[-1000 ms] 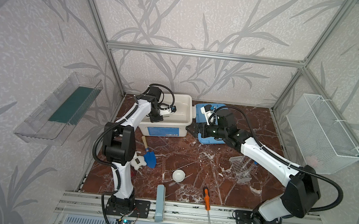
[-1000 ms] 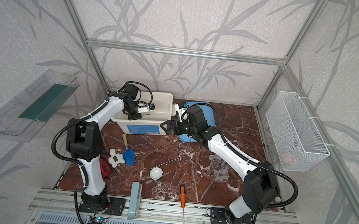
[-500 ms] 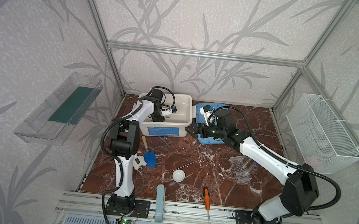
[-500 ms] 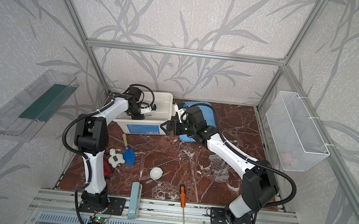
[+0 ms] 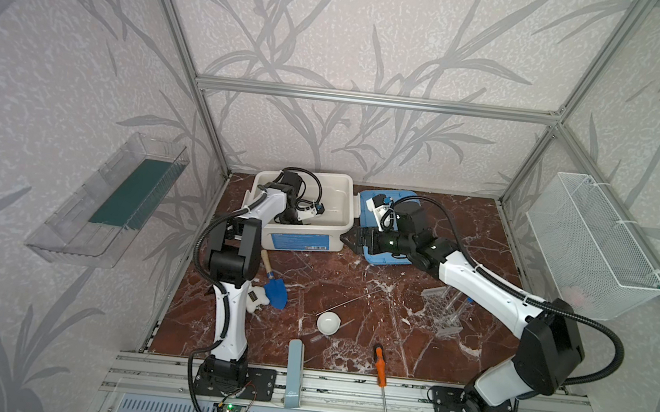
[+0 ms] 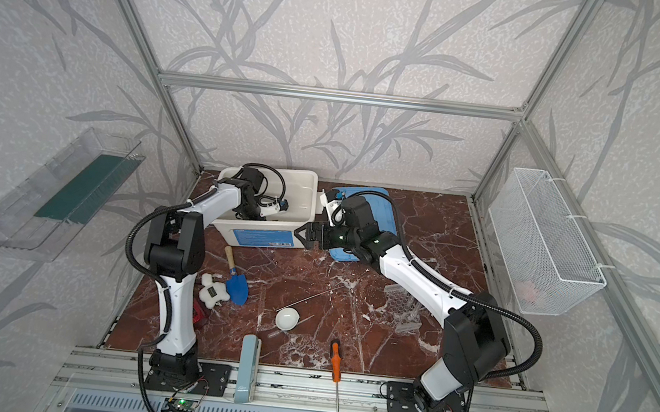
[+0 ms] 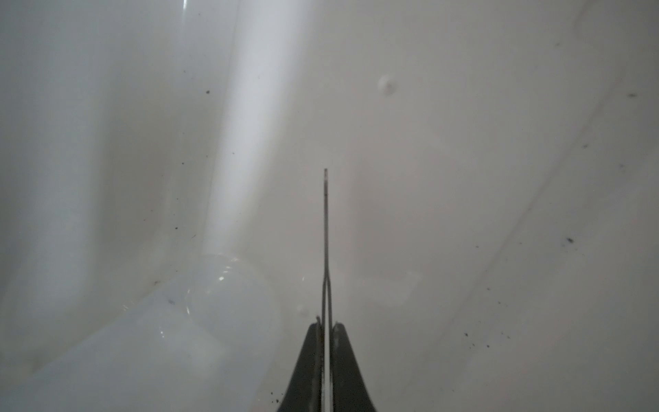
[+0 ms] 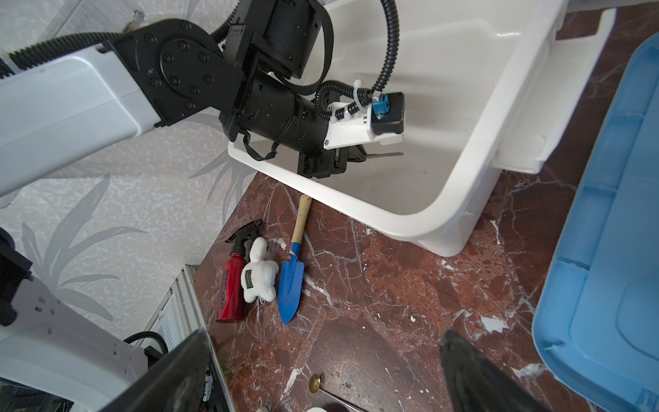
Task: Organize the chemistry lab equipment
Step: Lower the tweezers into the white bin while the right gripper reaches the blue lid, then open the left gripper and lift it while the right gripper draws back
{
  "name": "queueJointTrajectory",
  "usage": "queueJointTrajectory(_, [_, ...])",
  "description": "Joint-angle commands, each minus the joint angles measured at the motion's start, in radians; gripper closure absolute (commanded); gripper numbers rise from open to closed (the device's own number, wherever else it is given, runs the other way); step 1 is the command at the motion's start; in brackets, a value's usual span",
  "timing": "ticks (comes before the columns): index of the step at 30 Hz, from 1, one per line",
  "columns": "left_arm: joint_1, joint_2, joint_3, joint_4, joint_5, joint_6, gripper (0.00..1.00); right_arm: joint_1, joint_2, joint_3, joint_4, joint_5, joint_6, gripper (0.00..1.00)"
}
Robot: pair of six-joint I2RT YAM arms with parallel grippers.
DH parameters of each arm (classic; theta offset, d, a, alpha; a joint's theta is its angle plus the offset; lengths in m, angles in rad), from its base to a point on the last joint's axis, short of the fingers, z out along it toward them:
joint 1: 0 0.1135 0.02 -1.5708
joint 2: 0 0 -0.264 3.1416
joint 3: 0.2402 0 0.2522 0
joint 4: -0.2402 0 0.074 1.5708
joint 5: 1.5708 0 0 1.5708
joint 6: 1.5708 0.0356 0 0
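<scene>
My left gripper (image 7: 326,324) is down inside the white bin (image 5: 343,200), shut on a pair of thin metal tweezers (image 7: 325,221) that sticks out ahead of its fingers over the bin floor. A clear plastic vessel (image 7: 221,285) lies beside it. My right gripper (image 8: 324,333) hovers open and empty over the table at the bin's front right corner (image 5: 348,238). Out on the table are a small white dish (image 5: 327,323), a thin rod (image 5: 351,301) and the clear tube rack (image 5: 440,310) with blue-capped test tubes (image 5: 466,301).
A blue lid (image 5: 381,258) lies right of the bin. A blue trowel (image 5: 275,293), white plush toy (image 5: 256,295) and red spray bottle (image 8: 231,289) sit front left. An orange screwdriver (image 5: 380,367) and grey block (image 5: 295,362) lie at the front edge. A wire basket (image 5: 592,243) hangs right.
The left arm folded its elbow closer and sank its gripper lower into the bin with the tweezers. The right gripper stayed where it was.
</scene>
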Motion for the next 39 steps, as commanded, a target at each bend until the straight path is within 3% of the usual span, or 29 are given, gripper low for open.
queueJointTrajectory(1, [0.002,-0.009,0.015,-0.008,-0.008,-0.002,0.88,0.004,0.004,0.023,0.007,-0.003,-0.01,0.01])
queueJointTrajectory(20, [-0.027,-0.029,-0.028,0.09,-0.122,-0.058,0.76,0.002,-0.077,-0.003,-0.041,0.056,-0.021,0.01])
queueJointTrajectory(23, [-0.045,-0.06,-0.02,0.101,-0.13,-0.072,0.71,0.003,-0.091,0.0,-0.05,0.063,-0.024,0.01])
queueJointTrajectory(28, [-0.083,-0.127,0.024,0.091,-0.166,-0.091,0.56,0.003,-0.11,0.01,-0.069,0.065,-0.024,0.01])
queueJointTrajectory(30, [-0.093,-0.162,0.044,0.081,-0.163,-0.111,0.36,0.002,-0.127,0.011,-0.078,0.074,-0.029,0.01])
queueJointTrajectory(33, [-0.1,-0.202,0.08,0.063,-0.161,-0.153,0.2,0.002,-0.158,0.003,-0.094,0.093,-0.04,0.01])
queueJointTrajectory(39, [-0.142,-0.315,0.08,0.16,-0.227,-0.324,0.08,0.002,-0.236,-0.021,-0.147,0.121,-0.063,0.01])
